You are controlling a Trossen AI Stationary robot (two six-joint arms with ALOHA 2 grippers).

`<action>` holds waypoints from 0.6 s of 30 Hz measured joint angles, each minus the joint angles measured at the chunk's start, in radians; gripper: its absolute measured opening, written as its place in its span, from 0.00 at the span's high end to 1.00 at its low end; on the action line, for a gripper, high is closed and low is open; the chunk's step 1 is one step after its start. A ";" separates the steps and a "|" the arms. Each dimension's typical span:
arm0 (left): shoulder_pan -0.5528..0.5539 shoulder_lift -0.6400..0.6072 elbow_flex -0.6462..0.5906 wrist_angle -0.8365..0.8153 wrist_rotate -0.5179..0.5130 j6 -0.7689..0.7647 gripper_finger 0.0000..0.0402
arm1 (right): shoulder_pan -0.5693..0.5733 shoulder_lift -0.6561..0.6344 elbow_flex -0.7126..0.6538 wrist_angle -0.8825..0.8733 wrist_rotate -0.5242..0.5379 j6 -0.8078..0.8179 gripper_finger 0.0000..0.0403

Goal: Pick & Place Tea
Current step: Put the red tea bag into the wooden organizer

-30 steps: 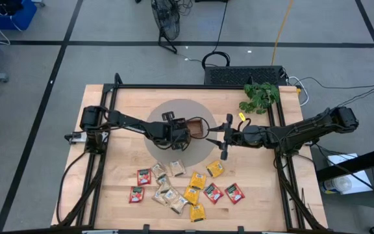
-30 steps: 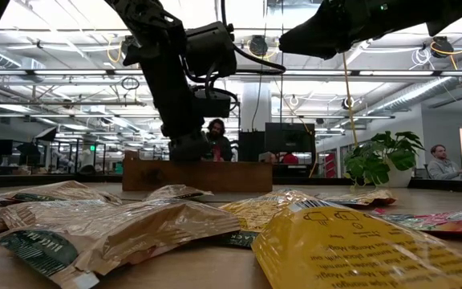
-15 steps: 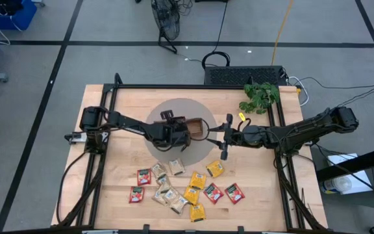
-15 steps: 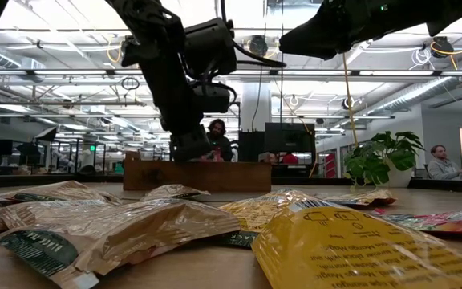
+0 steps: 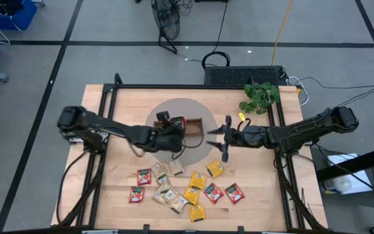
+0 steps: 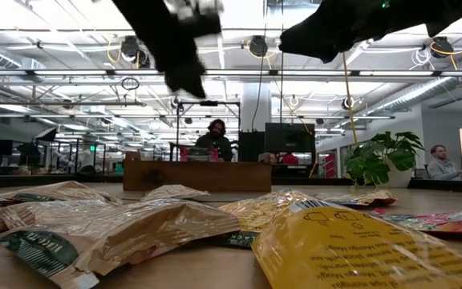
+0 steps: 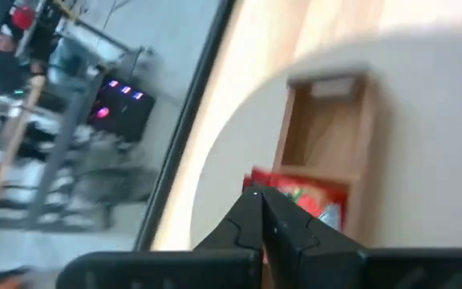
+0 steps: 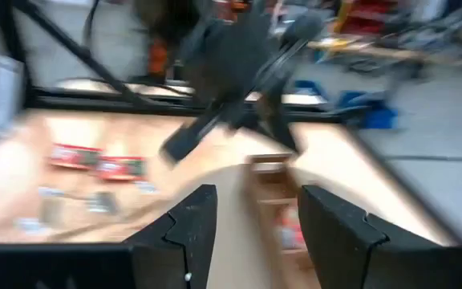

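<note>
Several red, yellow and beige tea sachets (image 5: 180,185) lie loose on the wooden table near its front edge and fill the low view's foreground (image 6: 135,225). A brown wooden tray (image 5: 197,123) sits on a grey round mat. One red sachet (image 7: 303,193) lies in a tray compartment. My left gripper (image 5: 177,134) hangs shut and empty above the tray's left end, high in the low view (image 6: 187,76). My right gripper (image 5: 218,136) hovers open and empty just right of the tray, its fingers (image 8: 187,229) pointing level toward it.
A potted plant (image 5: 260,96) stands at the table's far right corner. Black frame rails (image 5: 112,97) run along the table's sides. The grey mat (image 5: 174,107) lies under the tray. People sit in the room behind the table (image 6: 215,136).
My left gripper has risen from the tray's left end, staying shut. The red sachet stays in the tray. My right arm has kept still.
</note>
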 joint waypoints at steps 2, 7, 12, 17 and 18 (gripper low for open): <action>-0.017 -0.063 -0.001 0.013 0.043 -0.038 0.99 | 0.003 0.000 0.000 0.001 -0.111 0.081 0.60; -0.034 -0.198 -0.083 0.177 0.204 0.012 0.93 | 0.006 -0.001 0.000 0.012 -0.249 0.063 0.60; -0.021 -0.322 -0.287 0.545 0.365 0.085 0.84 | 0.107 -0.022 0.000 -0.095 -0.314 -0.016 0.60; -0.011 -0.382 -0.458 0.789 0.381 0.060 0.75 | 0.338 -0.013 0.042 -0.356 -0.040 -0.008 0.54; -0.007 -0.385 -0.476 0.820 0.381 0.057 0.73 | 0.385 -0.003 0.064 -0.436 0.015 0.027 0.52</action>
